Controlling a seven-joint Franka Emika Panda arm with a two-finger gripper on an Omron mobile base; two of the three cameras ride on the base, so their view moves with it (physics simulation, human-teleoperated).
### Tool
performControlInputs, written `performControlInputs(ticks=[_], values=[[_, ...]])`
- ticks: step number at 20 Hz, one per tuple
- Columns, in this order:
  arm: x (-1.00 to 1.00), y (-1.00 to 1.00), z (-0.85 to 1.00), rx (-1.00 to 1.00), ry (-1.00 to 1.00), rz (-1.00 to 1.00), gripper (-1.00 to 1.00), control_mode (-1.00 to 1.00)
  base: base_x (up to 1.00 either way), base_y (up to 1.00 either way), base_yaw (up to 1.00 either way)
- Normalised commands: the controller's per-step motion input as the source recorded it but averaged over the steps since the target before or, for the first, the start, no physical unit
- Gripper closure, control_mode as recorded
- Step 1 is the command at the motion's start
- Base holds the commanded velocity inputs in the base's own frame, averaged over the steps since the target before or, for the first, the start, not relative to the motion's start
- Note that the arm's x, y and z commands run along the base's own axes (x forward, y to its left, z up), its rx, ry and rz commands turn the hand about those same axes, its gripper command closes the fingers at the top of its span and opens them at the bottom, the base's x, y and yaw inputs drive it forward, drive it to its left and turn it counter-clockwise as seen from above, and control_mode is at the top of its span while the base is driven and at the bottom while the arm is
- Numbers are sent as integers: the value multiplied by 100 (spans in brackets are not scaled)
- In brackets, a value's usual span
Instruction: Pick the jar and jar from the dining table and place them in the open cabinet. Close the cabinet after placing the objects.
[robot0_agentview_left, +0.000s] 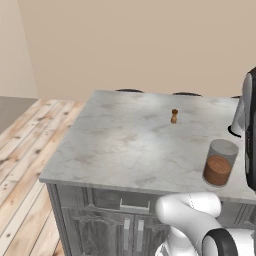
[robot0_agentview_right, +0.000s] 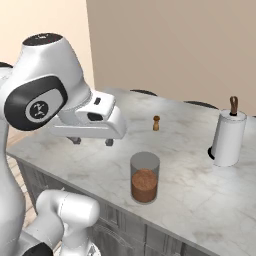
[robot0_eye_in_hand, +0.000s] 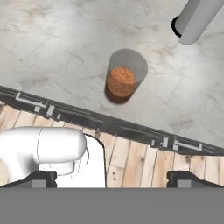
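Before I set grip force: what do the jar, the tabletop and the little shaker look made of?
Jar: seems clear glass, smooth; its reddish-brown filling shows through the wall.
Tabletop: looks like polished marble, white-grey with faint darker veins; being rendered, it could be laminate.
Shaker: probably turned wood, brown with a darker knob, too small to be sure.

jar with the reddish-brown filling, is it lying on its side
No, the jar stands upright on the marble dining table, near its front edge.
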Motion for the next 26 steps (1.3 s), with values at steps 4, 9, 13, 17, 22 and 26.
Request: performControlInputs(ticks=[4, 9, 13, 17, 22, 26], values=[[3, 4, -20, 14, 0, 0, -100, -100, 0, 0, 0], [24, 4, -17, 9, 0, -1, -100, -100, 0, 0, 0], [33, 11, -14, 0, -4, -2, -100, -100, 0, 0, 0], [37, 15, -30, 0, -7, 0, -100, -100, 0, 0, 0], [40, 11, -41, 0, -6, 0, -100, -100, 0, 0, 0], [39, 1, -42, 0, -3, 0, -100, -100, 0, 0, 0]])
